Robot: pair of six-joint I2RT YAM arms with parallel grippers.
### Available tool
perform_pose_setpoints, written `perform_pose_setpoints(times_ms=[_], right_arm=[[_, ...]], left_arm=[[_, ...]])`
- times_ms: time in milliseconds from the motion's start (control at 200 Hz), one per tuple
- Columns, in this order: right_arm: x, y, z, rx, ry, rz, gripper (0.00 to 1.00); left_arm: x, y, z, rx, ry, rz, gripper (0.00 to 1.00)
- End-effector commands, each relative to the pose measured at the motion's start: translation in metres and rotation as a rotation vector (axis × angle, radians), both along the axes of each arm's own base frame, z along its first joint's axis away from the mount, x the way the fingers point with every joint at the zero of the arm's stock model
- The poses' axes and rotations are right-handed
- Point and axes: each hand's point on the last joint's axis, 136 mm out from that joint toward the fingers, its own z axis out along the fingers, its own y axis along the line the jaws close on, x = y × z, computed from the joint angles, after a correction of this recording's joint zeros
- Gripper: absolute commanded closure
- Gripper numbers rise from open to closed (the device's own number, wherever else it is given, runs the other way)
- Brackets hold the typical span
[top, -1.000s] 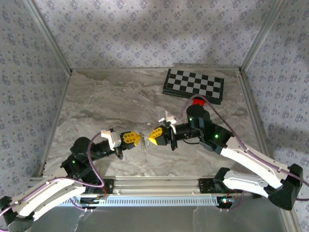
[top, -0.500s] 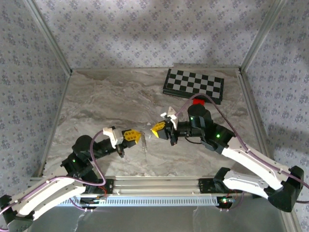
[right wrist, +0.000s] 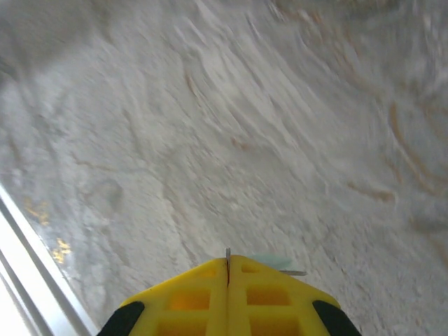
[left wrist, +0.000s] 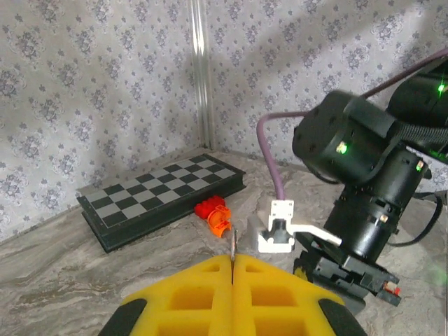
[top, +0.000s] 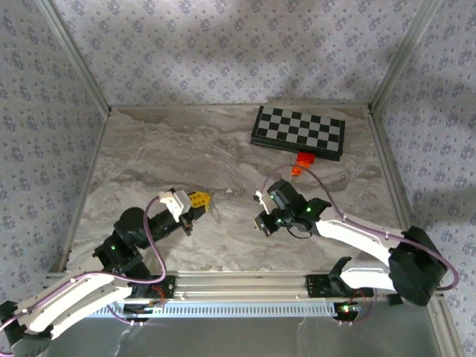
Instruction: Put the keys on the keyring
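Left fingers [left wrist: 280,290] pinch the thin silvery metal keyring [left wrist: 233,246] edge-on, while well off to their right the right fingers [right wrist: 273,290] clamp what seems the tiny teal-green key [right wrist: 269,261], aimed down at the counter [right wrist: 210,140].

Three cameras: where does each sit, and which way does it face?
Top external: above, behind the bases, looking down on the table; shows both arms, left hand, right hand.
Left wrist: on the left arm, facing the chessboard and right arm; own shut fingers.
Right wrist: on the right arm, facing down at marble; own shut fingers.
Shared: top and left wrist show the chessboard.
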Motion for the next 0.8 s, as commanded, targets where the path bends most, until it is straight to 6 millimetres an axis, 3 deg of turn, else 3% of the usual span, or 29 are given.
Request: perform_pose_setpoints(times_ms=[0,305,575,795], right_arm=[[0.005,-0.009,-0.022,-0.036,0.048,-0.083,1.0],[-0.007,-0.025,-0.057,-0.124,0.13,-0.12,1.0],[-0.018,-0.029,-0.066,-0.144,0.172,-0.127,1.0],[-0.022,-0.024,-0.053,-0.141,0.177,-0.102,0.77]], left_arm=[[0.005,0.002,0.0,-0.005,-0.026,0.024,1.0],[-0.001,-0.006,0.0,-0.009,-0.009,-0.031,1.0],[0.0,0.0,0.001,-0.021,-0.008,-0.005,1.0],[0.004,-0.001,-0.004,0.006,0.009,0.007,1.0]])
